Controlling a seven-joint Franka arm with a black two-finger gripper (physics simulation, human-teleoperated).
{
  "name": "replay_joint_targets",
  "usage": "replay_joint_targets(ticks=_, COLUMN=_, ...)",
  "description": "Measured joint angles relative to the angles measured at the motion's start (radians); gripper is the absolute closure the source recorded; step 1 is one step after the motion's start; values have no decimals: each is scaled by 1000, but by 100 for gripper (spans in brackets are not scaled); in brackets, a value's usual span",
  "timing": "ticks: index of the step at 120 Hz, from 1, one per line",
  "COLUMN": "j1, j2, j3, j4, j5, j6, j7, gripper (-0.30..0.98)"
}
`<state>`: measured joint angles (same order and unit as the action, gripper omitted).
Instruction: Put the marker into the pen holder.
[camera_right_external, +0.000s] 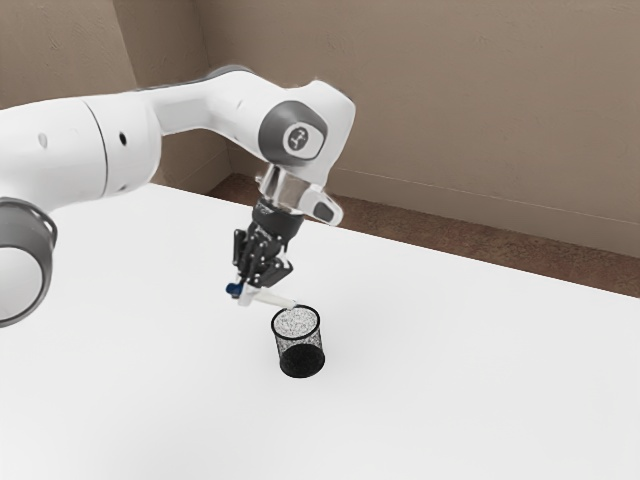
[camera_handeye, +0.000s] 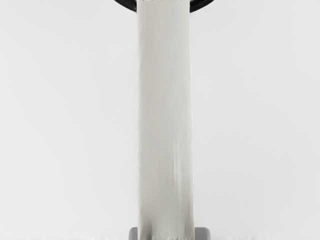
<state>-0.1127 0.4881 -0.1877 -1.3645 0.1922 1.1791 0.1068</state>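
My gripper (camera_right_external: 248, 290) is shut on the marker (camera_right_external: 272, 298), a white barrel with a blue end, above the table in the exterior view. The blue end sticks out at the exterior view's left of the fingers. The white end points toward the pen holder (camera_right_external: 287, 339), a black mesh cup standing upright, and reaches over its rim; the marker lies nearly level, not inside the cup. In the wrist view the marker (camera_handeye: 165, 120) runs from the gripper (camera_handeye: 167, 234) to the dark rim of the pen holder (camera_handeye: 202, 5).
The white table (camera_right_external: 450, 370) extends around the pen holder. Behind its far edge are a brown floor and a beige wall. The arm (camera_right_external: 120, 145) comes in from the exterior view's left, above the table.
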Motion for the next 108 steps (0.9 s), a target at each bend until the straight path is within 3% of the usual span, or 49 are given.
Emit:
replay_joint_targets(ticks=52, j1=0, j2=48, j3=1, j4=-18, j5=-40, j6=-41, j7=0, gripper=79)
replay_joint_targets(ticks=108, j1=3, j2=91, j3=1, j4=33, j5=4, j6=46, j7=3, gripper=76)
